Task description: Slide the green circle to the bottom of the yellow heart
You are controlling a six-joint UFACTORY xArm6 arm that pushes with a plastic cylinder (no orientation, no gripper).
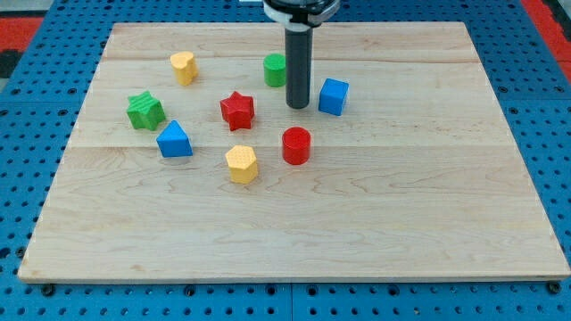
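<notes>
The green circle [274, 69] stands near the top middle of the wooden board [401, 205]. The yellow heart [183, 67] stands to its left, near the view's top left, well apart from it. My tip [297, 107] rests on the board just to the right of and slightly below the green circle, close to it; the rod partly hides the circle's right edge. I cannot tell if they touch.
A blue cube [333, 96] is right of my tip. A red star [237, 111], a red cylinder [296, 145], a yellow hexagon [241, 164], a blue triangle [174, 140] and a green star [144, 110] lie below and left.
</notes>
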